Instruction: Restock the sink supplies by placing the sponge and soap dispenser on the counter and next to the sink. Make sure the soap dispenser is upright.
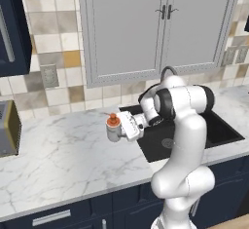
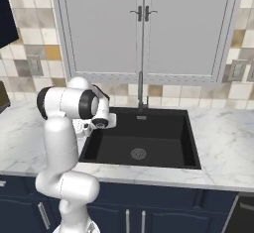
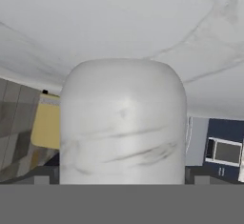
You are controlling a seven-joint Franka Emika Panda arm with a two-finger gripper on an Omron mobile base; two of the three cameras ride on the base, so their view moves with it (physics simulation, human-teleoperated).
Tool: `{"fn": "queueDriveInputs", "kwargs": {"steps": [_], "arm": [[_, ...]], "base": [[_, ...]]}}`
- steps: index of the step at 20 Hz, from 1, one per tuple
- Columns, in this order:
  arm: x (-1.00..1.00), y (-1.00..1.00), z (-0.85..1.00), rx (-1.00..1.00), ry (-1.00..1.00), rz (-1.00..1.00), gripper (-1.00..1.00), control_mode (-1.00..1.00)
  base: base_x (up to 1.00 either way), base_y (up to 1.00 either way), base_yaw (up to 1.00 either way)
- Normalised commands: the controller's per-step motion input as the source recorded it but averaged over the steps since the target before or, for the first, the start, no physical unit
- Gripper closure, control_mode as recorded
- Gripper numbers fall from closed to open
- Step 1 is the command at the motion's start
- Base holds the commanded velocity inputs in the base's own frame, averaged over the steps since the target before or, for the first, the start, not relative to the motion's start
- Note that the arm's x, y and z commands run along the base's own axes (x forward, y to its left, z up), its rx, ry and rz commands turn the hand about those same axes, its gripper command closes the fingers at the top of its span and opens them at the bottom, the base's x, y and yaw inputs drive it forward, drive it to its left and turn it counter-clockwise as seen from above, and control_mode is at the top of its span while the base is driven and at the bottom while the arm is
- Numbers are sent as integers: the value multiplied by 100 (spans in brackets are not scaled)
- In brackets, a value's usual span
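Note:
The soap dispenser (image 1: 113,124), a light grey bottle with an orange pump top, is upright at the counter (image 1: 63,157) just left of the sink (image 1: 221,131). My gripper (image 1: 118,132) reaches in level from the right, with its jaws spread wide on either side of the bottle's body. In the hand view, which is rolled upside down, the soap dispenser (image 3: 123,123) stands between the fingers with the marble behind it. I cannot tell whether its base touches the counter. The sponge is out of view.
A silver toaster (image 1: 7,128) stands at the counter's far left. The gooseneck faucet (image 2: 140,90) rises behind the black sink (image 2: 139,150). A grey-framed window is set in the tiled backsplash. My own arm rises over the sink's left edge.

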Motion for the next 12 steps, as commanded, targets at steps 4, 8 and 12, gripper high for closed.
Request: {"fn": "queueDriveInputs", "kwargs": {"steps": [4,8,12], "arm": [[0,15,-31,3,0,0,-100,-100],[0,-10,-58,0,-2,0,-100,-100],[6,-27,-57,0,-1,1,-100,-100]], "base": [[0,0,0],[0,0,0],[0,0,0]]}}
